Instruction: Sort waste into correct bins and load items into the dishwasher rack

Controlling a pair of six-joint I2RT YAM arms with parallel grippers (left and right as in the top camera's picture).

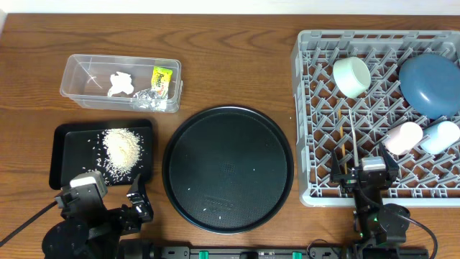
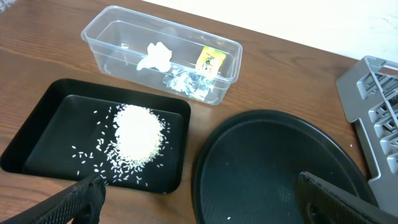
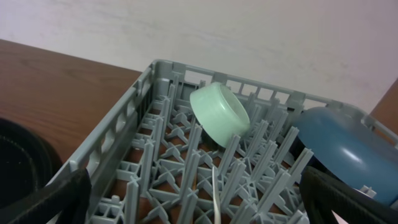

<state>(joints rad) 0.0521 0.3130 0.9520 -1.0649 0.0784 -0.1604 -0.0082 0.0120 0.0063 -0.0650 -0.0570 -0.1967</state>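
At the near edge of the counter (image 1: 237,68) the left pincer (image 2: 199,182) is seen spread wide with nothing between its fingers, and the right pincer (image 3: 196,177) is likewise held wide and empty over the near rim of the dishwasher rack (image 1: 297,108). Just beyond the left pincer one shallow black tray (image 1: 61,155) is found, with one heap of rice grains (image 1: 122,147) and a scatter of loose grains inside it. Beside it lies one large round black tray (image 1: 228,122), on which only a few stray grains (image 1: 208,208) are left. In the rack's near half one pink cup (image 1: 402,138) and one light-blue cup (image 1: 440,137) are laid side by side, and thin wooden chopsticks (image 1: 353,140) are lodged among the pegs, probably two, though the view is too coarse for a sure count. One pale spoon can be made out beside the chopsticks. Farther off, one mint-green bowl (image 1: 351,76) and one dark-blue bowl (image 1: 430,85) are propped on edge. At the far left one clear tub (image 1: 75,79) holds one crumpled tissue (image 1: 121,83), one yellow-green packet (image 1: 163,78) and one crumpled clear wrapper (image 1: 151,99). The sorting and loading are judged all but done. What remains would be the stray grains, for which a fine, narrow pinch or a tipping of the round tray would be called for
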